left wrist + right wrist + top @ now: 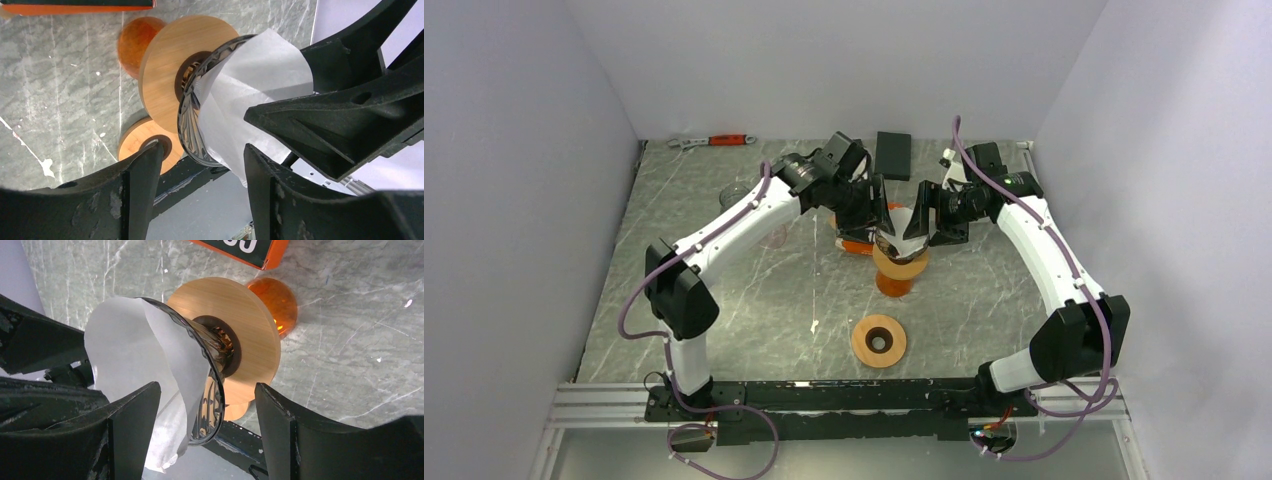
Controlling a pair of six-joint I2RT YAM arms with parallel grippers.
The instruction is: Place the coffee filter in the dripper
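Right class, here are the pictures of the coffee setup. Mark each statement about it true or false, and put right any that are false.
1. The white paper filter sits in the dripper. True.
2. The dripper's wooden collar rests on a blue mug. False: it rests on an orange glass.
3. A second wooden ring lies on the table, apart from the dripper. True.
4. The left tool is clamped shut on the filter. False: its jaws stand open.
5. The wrench lies beside the second wooden ring. False: it lies at the table's far left edge.
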